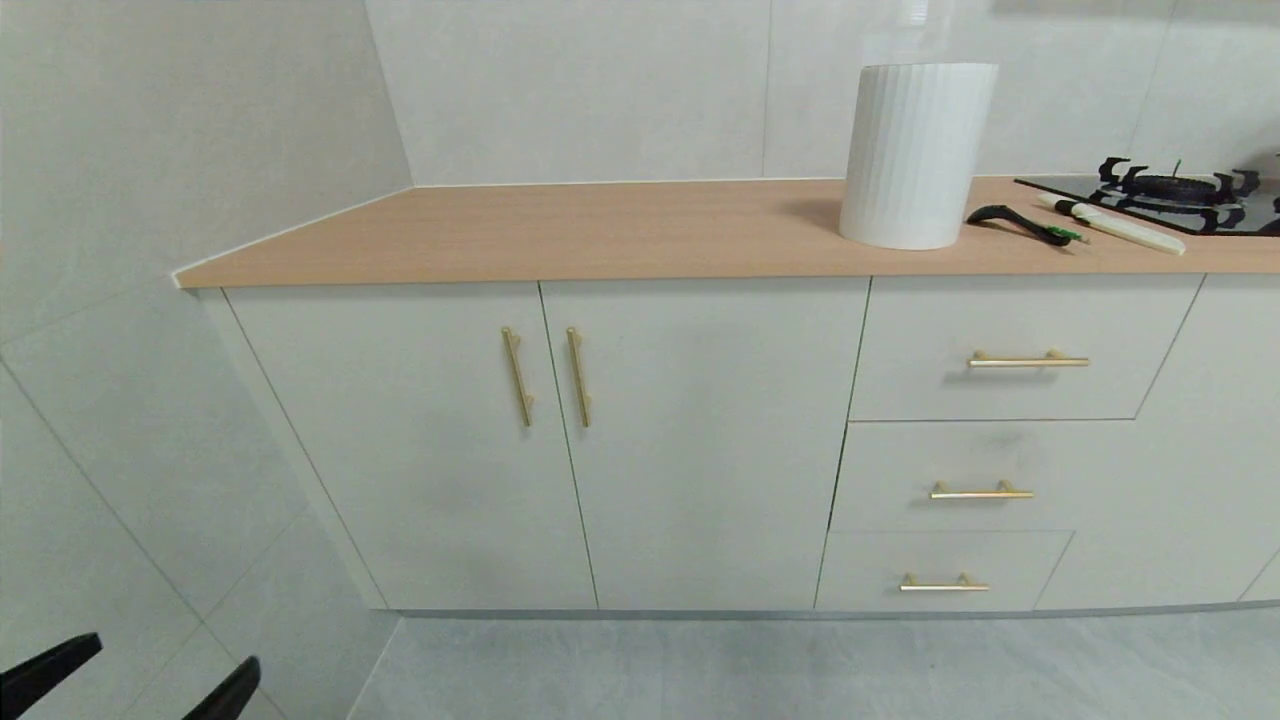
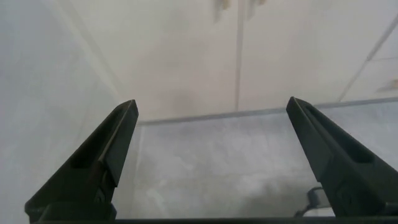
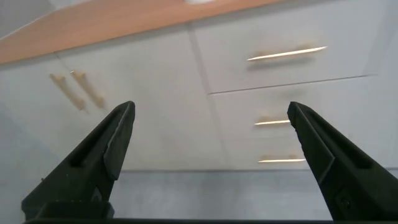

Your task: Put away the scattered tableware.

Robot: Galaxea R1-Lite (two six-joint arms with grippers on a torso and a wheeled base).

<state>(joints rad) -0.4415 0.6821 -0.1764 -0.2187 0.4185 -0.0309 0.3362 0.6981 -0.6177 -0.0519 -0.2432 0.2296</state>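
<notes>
White ribbed cylindrical canister [image 1: 918,155], contents hidden, stands near the wooden countertop's [image 1: 550,230] front edge; left gripper [image 2: 211,163] and right gripper [image 3: 211,163] fingers spread, empty.

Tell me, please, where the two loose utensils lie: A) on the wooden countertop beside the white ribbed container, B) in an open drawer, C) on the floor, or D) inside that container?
A: the black-handled utensil and the white utensil lie on the countertop beside the white ribbed container, by the stove.
</notes>
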